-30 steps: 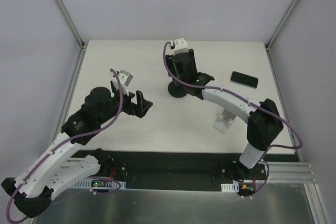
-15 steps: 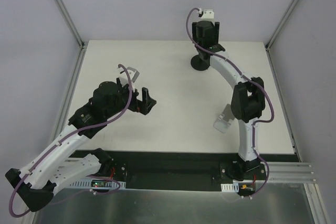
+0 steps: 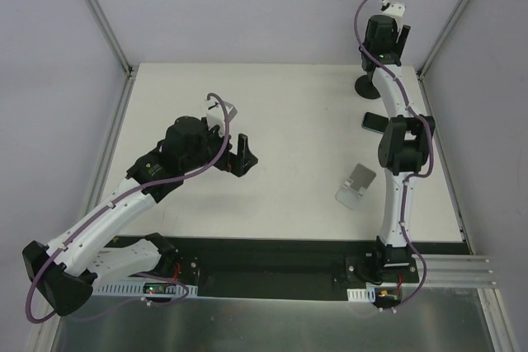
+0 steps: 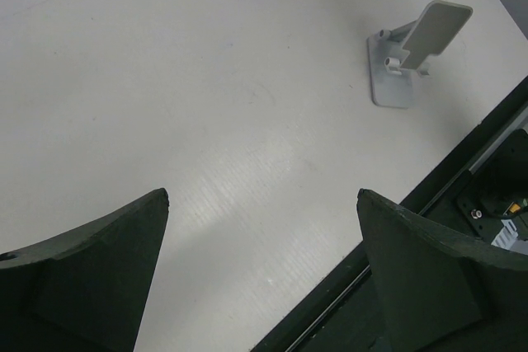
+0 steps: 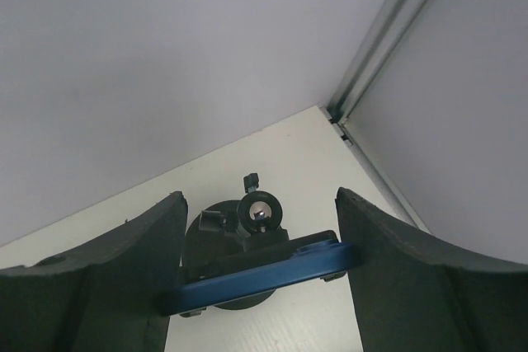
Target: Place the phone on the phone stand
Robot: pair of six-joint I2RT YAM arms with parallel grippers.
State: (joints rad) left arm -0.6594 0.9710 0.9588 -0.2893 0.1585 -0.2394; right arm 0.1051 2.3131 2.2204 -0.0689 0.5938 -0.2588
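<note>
One phone stand [image 3: 356, 185] sits near the right side of the white tabletop [image 3: 289, 113], with the left claw [image 3: 242, 154] spread wide and empty at centre-left. Farther right lies one phone [image 3: 373, 122], partly hidden by the right arm. At the far right corner the right claw [image 3: 394, 35] holds a black round-based holder [image 3: 369, 86], grey walls around.

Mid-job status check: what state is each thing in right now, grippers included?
phone: flat on the table, not on the stand, partly hidden by the right arm.
phone stand: upright, empty.
left gripper: jaws open, empty.
right gripper: holding the black round-based holder.
black round-based holder: upright, far right corner.
</note>
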